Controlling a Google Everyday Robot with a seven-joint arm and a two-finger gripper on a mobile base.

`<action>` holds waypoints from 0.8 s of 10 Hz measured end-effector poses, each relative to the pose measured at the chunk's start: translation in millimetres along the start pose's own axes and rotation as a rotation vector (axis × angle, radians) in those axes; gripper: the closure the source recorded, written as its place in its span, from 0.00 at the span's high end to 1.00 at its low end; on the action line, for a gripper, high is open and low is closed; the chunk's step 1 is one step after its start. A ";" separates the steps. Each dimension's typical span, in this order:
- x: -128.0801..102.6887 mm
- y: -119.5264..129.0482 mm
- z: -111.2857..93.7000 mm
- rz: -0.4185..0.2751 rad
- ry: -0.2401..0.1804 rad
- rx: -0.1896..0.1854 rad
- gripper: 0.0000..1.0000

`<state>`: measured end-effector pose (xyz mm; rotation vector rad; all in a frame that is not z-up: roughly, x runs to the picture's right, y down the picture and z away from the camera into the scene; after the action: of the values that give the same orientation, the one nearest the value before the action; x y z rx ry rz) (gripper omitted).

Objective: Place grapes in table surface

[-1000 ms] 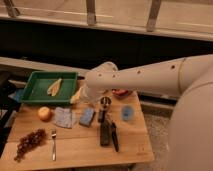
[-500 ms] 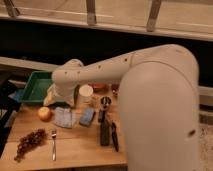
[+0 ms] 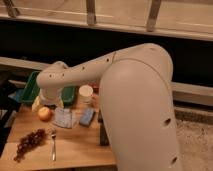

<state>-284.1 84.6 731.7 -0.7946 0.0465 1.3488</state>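
The grapes (image 3: 30, 143), an elongated dark red-purple bunch, lie on the light brown wooden table surface (image 3: 75, 150) near its front left corner, next to a fork (image 3: 53, 145). My white arm reaches left across the table, and its far end with the gripper (image 3: 45, 102) hangs over the left rear of the table, above the round yellow-orange fruit (image 3: 45, 114). The gripper is well behind the grapes and apart from them.
A green tray (image 3: 35, 85) stands at the back left, mostly behind the arm. A white cup (image 3: 86, 93), a grey-blue packet (image 3: 63, 118), a blue sponge-like item (image 3: 86, 117) and a dark tool (image 3: 102, 132) lie mid-table. The arm's large body fills the right side.
The arm has swung further left across the table, and its body has come much closer, now hiding the table's right half. The grapes have not moved.
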 end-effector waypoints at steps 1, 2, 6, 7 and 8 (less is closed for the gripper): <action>1.0 3.3 0.8 -0.005 0.002 -0.001 0.79; -0.2 2.9 0.2 -0.008 -0.002 0.009 0.79; 13.9 50.0 23.3 -0.019 0.011 0.009 0.79; 17.2 57.2 33.1 -0.023 0.023 0.006 0.79; 20.3 62.6 43.8 -0.021 0.042 -0.003 0.79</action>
<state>-351.4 125.5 724.7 -0.8244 0.0688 1.3123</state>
